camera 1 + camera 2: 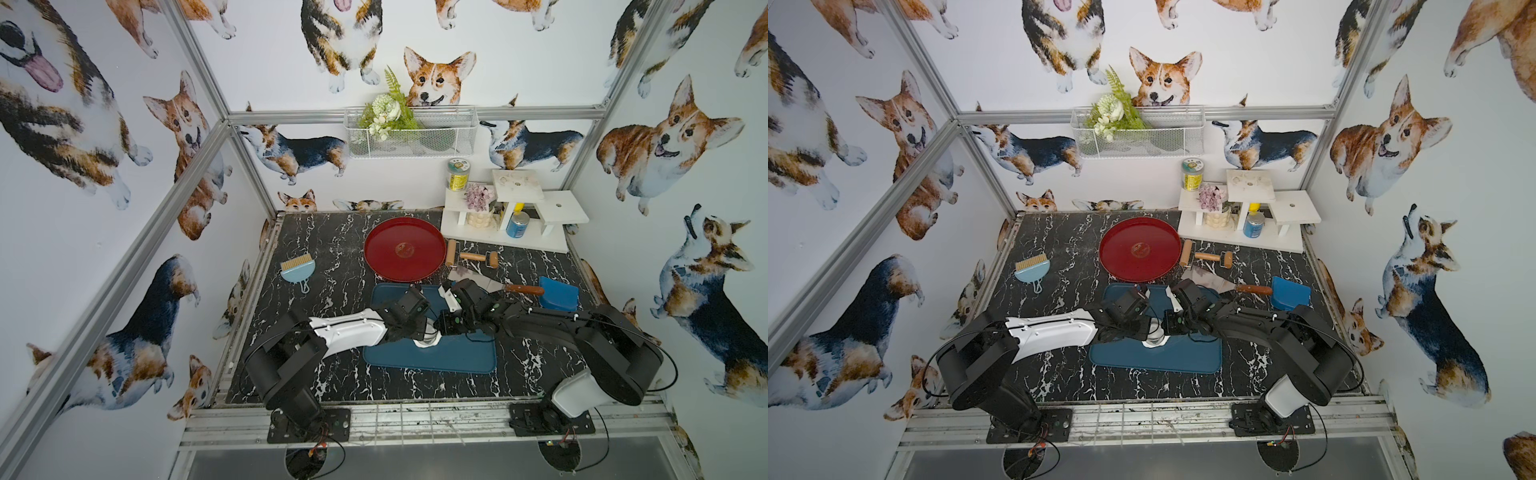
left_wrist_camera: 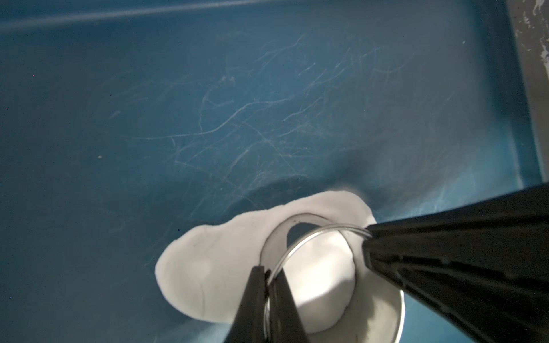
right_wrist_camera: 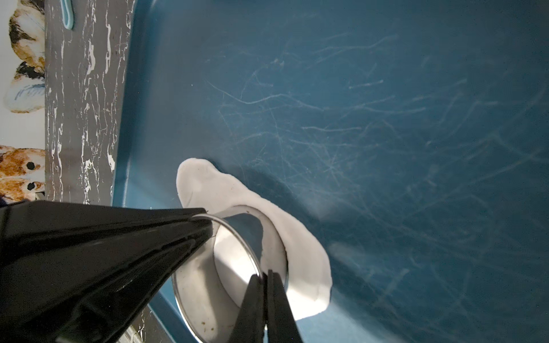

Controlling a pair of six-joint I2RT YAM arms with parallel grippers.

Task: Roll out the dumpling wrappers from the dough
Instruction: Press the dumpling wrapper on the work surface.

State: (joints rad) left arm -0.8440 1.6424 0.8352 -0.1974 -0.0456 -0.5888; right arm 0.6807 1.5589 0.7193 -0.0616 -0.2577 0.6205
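Lying flat around the middle of the tray (image 2: 267, 104), well clear of its front edge: dough (image 2: 214, 267), a ragged white sheet. Metal ring (image 2: 274, 246) stands on one end of it, white showing inside. Left gripper (image 2: 266, 285) jaws narrow, pinching the ring's rim. Right gripper (image 3: 265, 285) likewise, clamped on the rim across from it. Tray sits mid-tabletop toward the front edge. Red plate (image 1: 404, 249) beyond its far edge, roller (image 1: 451, 252) just beside.
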